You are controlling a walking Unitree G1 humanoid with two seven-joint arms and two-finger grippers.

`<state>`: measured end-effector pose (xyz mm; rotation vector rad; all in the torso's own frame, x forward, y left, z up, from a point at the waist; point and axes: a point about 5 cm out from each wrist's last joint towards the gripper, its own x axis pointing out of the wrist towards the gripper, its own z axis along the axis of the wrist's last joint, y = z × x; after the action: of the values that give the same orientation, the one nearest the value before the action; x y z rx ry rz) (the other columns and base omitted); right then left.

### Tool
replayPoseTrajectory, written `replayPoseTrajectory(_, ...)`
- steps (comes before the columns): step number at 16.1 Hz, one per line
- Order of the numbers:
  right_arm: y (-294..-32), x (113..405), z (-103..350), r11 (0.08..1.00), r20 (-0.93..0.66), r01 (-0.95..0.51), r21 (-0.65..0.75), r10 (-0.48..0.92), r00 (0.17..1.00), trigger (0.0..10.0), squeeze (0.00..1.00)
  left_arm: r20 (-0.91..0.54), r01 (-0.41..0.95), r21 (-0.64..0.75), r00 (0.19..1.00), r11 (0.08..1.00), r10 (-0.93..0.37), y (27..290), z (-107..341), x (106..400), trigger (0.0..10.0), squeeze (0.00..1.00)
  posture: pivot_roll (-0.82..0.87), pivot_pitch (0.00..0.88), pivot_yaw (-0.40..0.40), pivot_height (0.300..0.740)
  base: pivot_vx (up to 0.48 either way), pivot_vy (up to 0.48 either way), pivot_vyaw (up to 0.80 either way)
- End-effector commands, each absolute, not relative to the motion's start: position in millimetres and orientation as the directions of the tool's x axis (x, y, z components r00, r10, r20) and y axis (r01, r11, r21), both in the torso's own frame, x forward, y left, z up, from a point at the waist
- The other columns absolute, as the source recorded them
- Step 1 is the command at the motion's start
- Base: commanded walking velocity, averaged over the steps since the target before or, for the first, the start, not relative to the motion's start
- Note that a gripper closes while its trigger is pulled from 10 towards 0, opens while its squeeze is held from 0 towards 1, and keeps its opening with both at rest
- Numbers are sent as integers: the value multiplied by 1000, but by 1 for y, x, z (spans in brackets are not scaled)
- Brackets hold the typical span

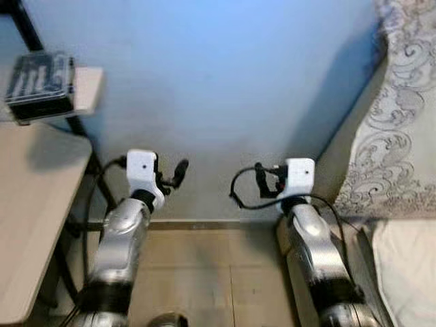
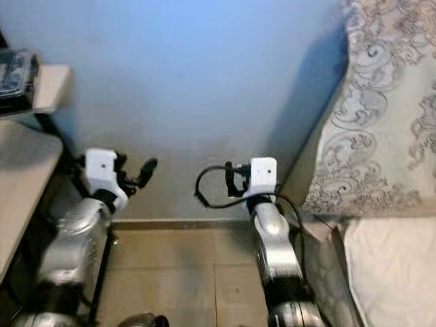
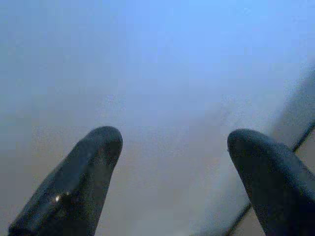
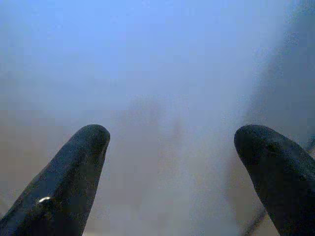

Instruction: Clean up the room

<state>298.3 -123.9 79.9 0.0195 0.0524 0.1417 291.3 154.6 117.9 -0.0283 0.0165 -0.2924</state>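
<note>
Facing the blue wall point(image 1: 225, 75) closely, both grippers point(image 3: 170, 162) point(image 4: 172, 162) spread wide and empty; risk of striking the desk point(image 1: 34, 204) or bedspread point(image 1: 402, 136) when turning.

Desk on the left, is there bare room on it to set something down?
Yes: the desk top is bare below the shelf holding a black case. The floor between both arms is bare too.

left arm point(image 1: 119, 238), right arm point(image 1: 317, 248) raised at blue wall point(image 1: 225, 75) | desk point(image 1: 34, 197) left | patterned bedcover point(image 1: 398, 122) right
</note>
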Motion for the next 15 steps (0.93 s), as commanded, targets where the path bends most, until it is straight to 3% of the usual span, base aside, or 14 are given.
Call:
replayPoseTrajectory(1,-131,282,81,990,-41,-140,14,140,989,10000,0,58,423,23,904,906,-424,135,139,270,10000,0,8,0,-46,740,0,0,0)
replayPoseTrajectory(3,-137,271,82,993,-35,-114,42,116,993,10000,0,51,471,46,880,881,-473,130,139,253,10000,0,9,0,-40,740,0,0,0)
replayPoseTrajectory(5,-135,275,83,991,-49,-113,70,117,992,10000,0,2,439,-10,899,899,-439,130,128,256,10000,0,-3,0,-18,740,0,0,0)
replayPoseTrajectory(7,-127,281,86,991,-58,-109,78,114,992,10000,0,-18,439,18,899,898,-439,129,130,259,10000,0,-8,0,-7,740,0,0,0)
replayPoseTrajectory(11,-120,287,90,989,-55,-105,107,111,992,10000,0,-47,379,16,925,925,-378,142,130,268,10000,0,-22,0,11,740,0,0,-609)
replayPoseTrajectory(13,-133,281,84,994,-54,-77,79,82,995,10000,0,-117,53,-62,991,997,-59,186,113,267,10000,0,-33,0,10,740,0,0,-634)
replayPoseTrajectory(15,-145,276,73,995,-101,-26,92,35,994,10000,0,-129,-51,-44,991,998,45,204,106,258,10000,0,-26,0,9,740,0,0,-644)
